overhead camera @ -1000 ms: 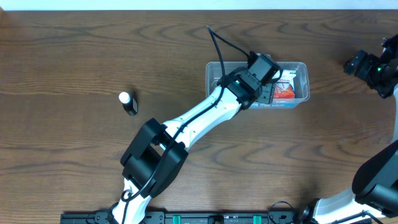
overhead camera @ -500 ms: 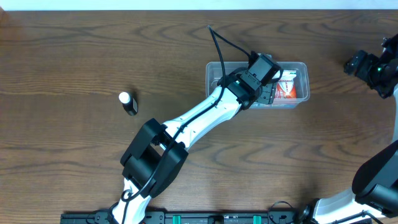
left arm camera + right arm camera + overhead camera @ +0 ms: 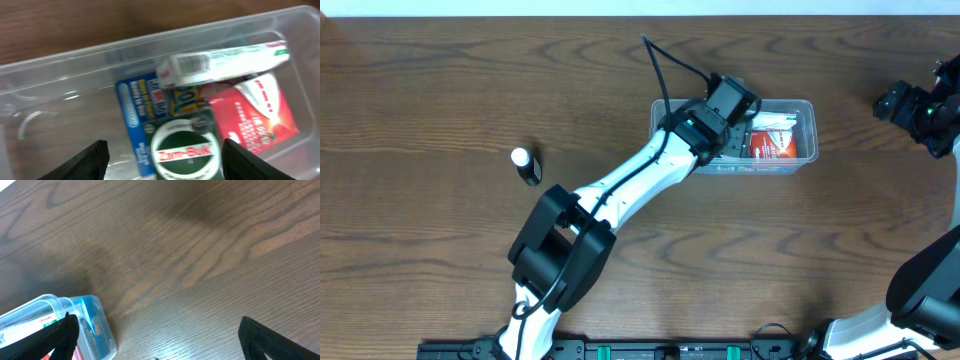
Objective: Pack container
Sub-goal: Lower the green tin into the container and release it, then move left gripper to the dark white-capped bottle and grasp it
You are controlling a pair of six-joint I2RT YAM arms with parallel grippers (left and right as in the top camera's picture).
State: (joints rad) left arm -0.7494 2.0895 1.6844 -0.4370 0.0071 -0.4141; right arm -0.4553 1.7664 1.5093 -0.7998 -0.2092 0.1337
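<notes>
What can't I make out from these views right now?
- Overhead: left half of the container, hidden under the left arm.
- Overhead: bottle, too small to read.
- Left wrist: tin, cut off by bottom edge.
- Right wrist: container mostly cut off at the lower-left corner.

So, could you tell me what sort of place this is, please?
Most likely a robotics lab bench, not a home: a left arm and a right arm mounted at the edge of a wooden table, with a clear container of small packets set out for packing.
</notes>
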